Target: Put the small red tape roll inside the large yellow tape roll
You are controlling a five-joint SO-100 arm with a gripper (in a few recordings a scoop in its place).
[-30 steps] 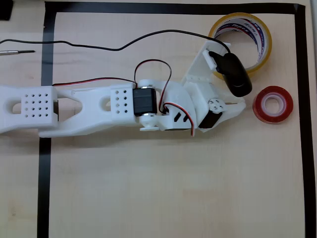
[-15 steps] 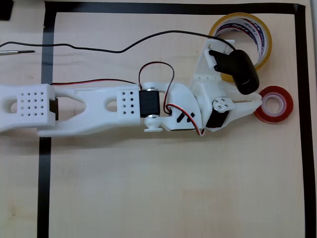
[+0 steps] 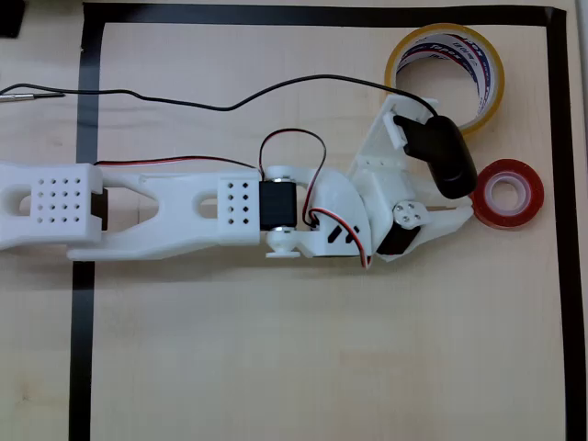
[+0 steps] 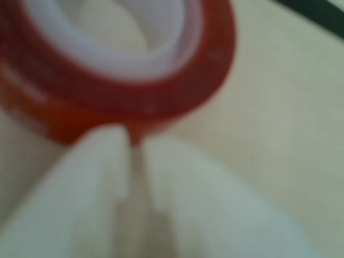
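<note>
Gripper [image 3: 467, 208] mine, fingers nearly closed, thin gap only, holding nothing; tips at left edge of red tape roll [image 3: 507, 192], wrist view blurry. Red roll flat on table [image 3: 322, 367], just below-right of yellow tape roll [image 3: 446, 76], near black border tape [image 3: 562, 230].

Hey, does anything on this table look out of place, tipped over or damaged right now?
Nothing stands out. The small glossy red tape roll lies flat, the large translucent yellow tape roll rests intact near the black border tape, and the white gripper sits with nearly closed fingertips against the red roll's outer edge. A loose black cable trails across the table.
</note>
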